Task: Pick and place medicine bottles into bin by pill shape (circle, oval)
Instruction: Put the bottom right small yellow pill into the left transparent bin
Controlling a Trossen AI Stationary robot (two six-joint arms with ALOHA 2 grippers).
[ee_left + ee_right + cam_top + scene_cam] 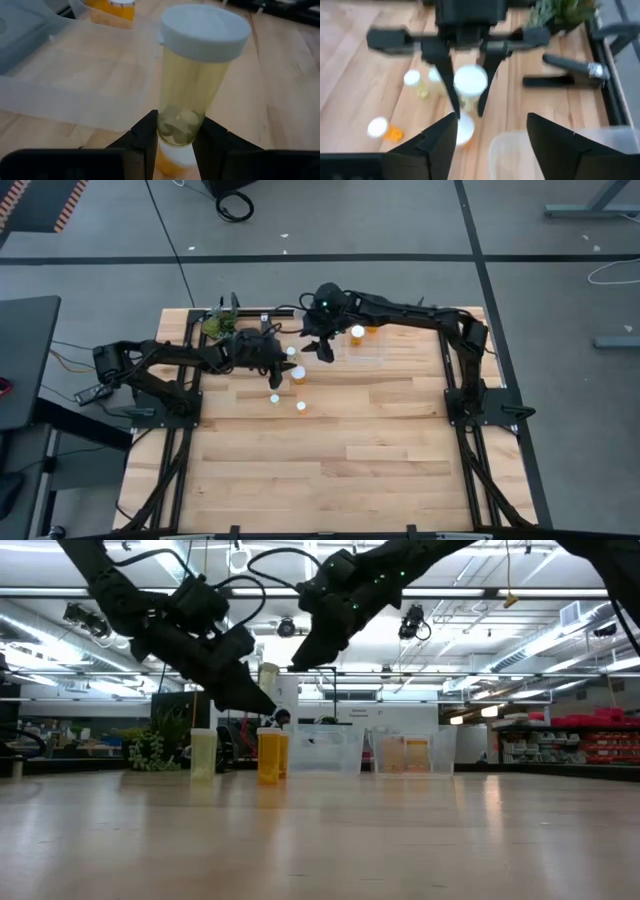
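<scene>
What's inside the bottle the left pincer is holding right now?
Through the pale yellow bottle in the left pincer, a few light pills lie at the bottom; they look roundish, but the fingers cover part of them. The white cap hides any view from above.

Near tabletop (330,470) open; bottles (298,374), bins (365,345), both arms crowding the far edge.

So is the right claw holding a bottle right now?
No. In the right wrist view the right claw stands open and empty, while the left claw grips the pale yellow bottle.
</scene>
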